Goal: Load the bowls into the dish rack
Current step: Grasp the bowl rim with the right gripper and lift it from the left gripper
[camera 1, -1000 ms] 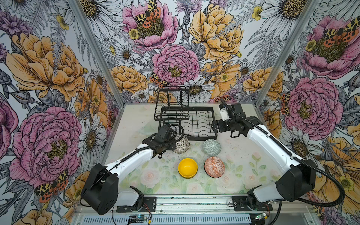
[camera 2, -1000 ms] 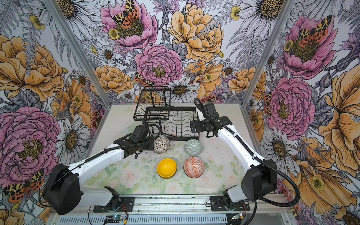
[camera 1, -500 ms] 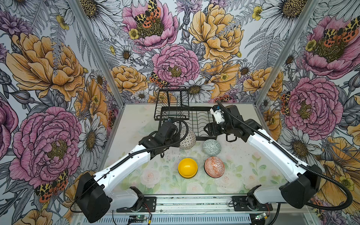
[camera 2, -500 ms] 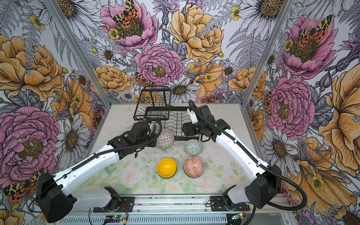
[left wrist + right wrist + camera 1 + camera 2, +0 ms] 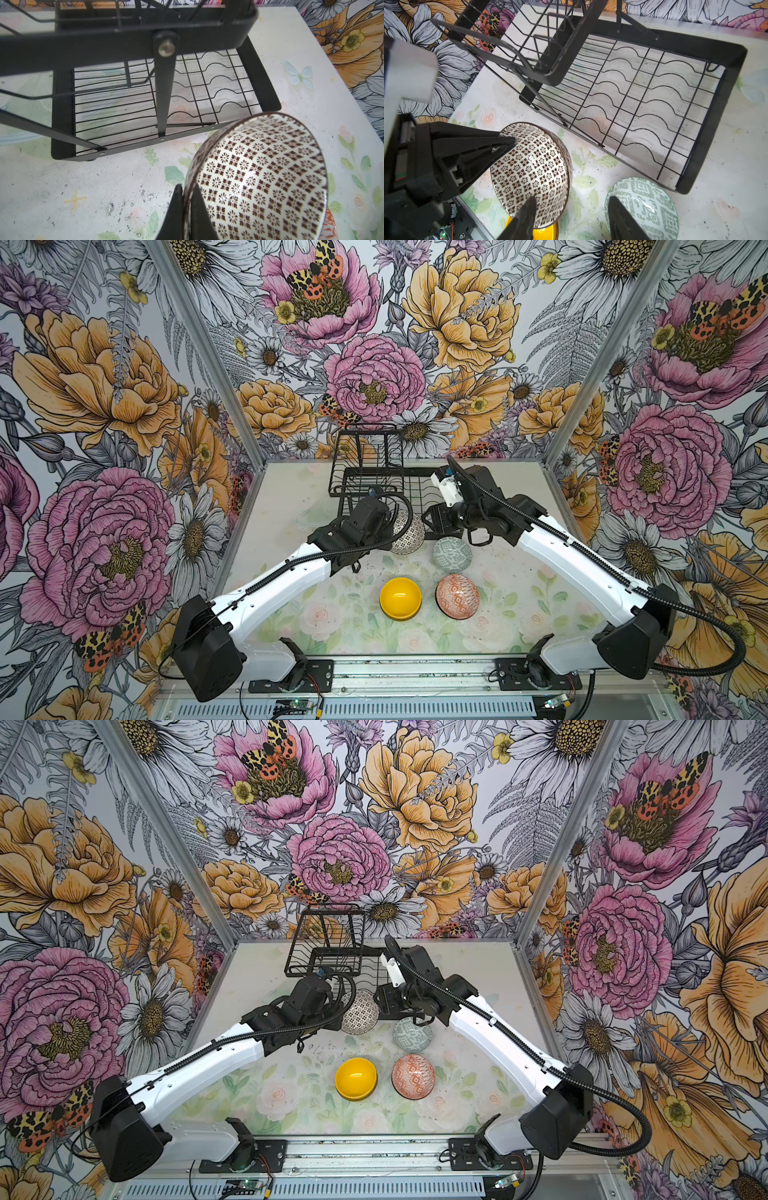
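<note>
**Q:** Left side?

**A:** My left gripper (image 5: 185,192) is clamped on the rim of the black-white bowl (image 5: 259,176). The bowl hangs on edge over the table, just in front of the dish rack (image 5: 268,87), and is not yet in a slot.

**Q:** Right side?

**A:** My right gripper (image 5: 572,198) has its jaws apart and grasps nothing. One finger is at that same bowl, touching or just beside it, I cannot tell which. The pale green bowl (image 5: 652,203) is near.

**Q:** Risks?

**A:** The rim pinch is thin, so the bowl may swivel or slip. My right finger could knock it loose. The upper basket overhangs the tray, and the rim may snag there.
</note>
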Controlling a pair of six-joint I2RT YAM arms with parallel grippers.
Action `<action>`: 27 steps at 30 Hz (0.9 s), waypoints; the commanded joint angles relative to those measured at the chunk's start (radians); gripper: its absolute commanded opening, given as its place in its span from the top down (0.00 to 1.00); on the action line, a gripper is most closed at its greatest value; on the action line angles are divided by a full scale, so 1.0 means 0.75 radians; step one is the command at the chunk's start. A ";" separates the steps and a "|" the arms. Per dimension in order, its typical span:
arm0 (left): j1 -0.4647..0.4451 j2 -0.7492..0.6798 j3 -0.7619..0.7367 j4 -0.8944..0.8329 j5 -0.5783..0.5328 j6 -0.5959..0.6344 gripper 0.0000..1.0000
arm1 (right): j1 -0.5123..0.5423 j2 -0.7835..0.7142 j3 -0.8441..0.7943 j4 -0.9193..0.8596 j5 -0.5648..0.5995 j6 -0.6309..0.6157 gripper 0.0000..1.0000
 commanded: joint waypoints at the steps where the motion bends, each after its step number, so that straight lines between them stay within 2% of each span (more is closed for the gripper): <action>1: -0.014 -0.032 0.070 0.113 -0.047 0.024 1.00 | 0.017 0.031 0.015 0.032 0.014 0.035 0.47; 14: -0.052 -0.043 0.083 0.121 -0.077 0.024 1.00 | 0.058 0.125 0.002 0.061 0.054 0.091 0.63; 19: -0.053 -0.050 0.079 0.126 -0.083 0.021 1.00 | 0.061 0.131 -0.013 0.063 0.082 0.102 0.76; 23: -0.055 -0.051 0.075 0.133 -0.081 0.020 1.00 | 0.061 0.134 -0.019 0.065 0.084 0.101 0.81; 27: -0.054 -0.046 0.075 0.141 -0.076 0.032 1.00 | 0.063 0.136 -0.023 0.067 0.085 0.100 0.94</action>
